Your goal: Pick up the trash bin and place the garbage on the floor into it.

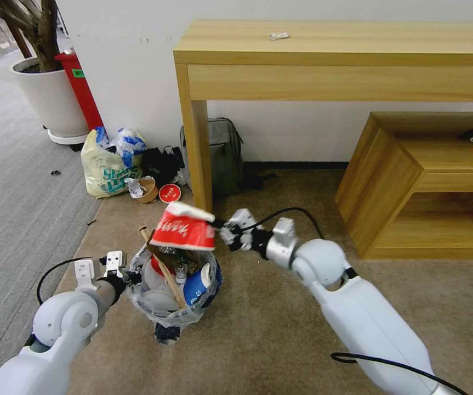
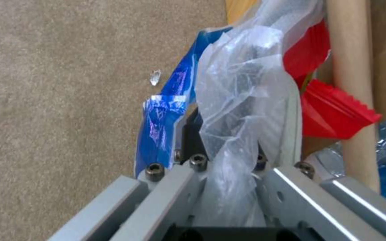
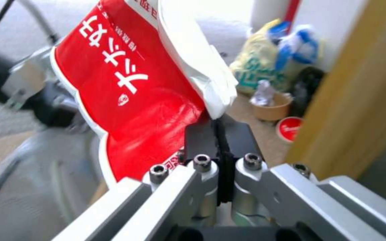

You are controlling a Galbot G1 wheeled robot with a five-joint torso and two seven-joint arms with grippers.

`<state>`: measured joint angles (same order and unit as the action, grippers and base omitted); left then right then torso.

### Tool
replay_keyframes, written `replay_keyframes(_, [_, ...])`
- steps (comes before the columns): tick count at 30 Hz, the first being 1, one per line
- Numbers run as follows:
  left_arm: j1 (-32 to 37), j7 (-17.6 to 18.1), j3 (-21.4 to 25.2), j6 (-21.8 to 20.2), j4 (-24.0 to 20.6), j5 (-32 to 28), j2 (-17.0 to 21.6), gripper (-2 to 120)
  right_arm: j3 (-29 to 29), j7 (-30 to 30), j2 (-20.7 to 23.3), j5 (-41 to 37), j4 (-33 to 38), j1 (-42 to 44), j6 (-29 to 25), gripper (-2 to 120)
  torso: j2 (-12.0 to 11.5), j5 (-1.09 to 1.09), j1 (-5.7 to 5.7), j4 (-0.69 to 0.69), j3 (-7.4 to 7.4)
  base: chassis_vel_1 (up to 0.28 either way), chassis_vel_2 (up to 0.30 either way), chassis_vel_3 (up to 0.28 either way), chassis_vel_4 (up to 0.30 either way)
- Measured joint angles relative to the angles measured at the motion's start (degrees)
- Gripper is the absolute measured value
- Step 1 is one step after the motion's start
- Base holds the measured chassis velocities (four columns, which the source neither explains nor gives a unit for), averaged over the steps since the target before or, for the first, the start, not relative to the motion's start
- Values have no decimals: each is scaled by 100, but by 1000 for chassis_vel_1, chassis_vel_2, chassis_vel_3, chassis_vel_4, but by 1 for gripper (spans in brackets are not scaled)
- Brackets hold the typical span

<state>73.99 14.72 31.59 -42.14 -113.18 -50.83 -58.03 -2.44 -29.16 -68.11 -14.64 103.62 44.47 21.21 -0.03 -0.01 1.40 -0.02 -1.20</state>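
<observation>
The left gripper point(image 1: 120, 272) holds the trash bin point(image 1: 173, 296) up by its rim, and the right gripper point(image 1: 221, 229), pinching a red paper cup point(image 1: 184, 227), should let go right over the middle.

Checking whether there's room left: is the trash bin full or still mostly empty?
Full. The trash bin is packed to its rim with cups and a wooden stick poking out.

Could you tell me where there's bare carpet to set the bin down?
Free: the carpet between the bin and the low wooden shelf. Crowded: the strip by the wall, with the shopping bag, bowl, red lid and backpack around the table leg.
</observation>
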Motion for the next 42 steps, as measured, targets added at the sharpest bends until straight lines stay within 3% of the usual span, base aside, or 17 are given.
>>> replay_keyframes(14, [-50,61,-74,0,-27,-62,55,0,-559,-181,-93,1028,-608,-358,-372,0,0,0,0,0,0,0,0,0,0])
replay_keyframes(30, [91,21,-15,0,-128,-132,210,0,-756,-734,35,1527,-657,-542,-733,0,0,0,0,0,0,0,0,0,0])
replay_keyframes(42, [158,7,3,0,-149,-151,272,0,-899,-719,10,1993,-885,-672,-907,0,0,1,0,0,0,0,0,0,0])
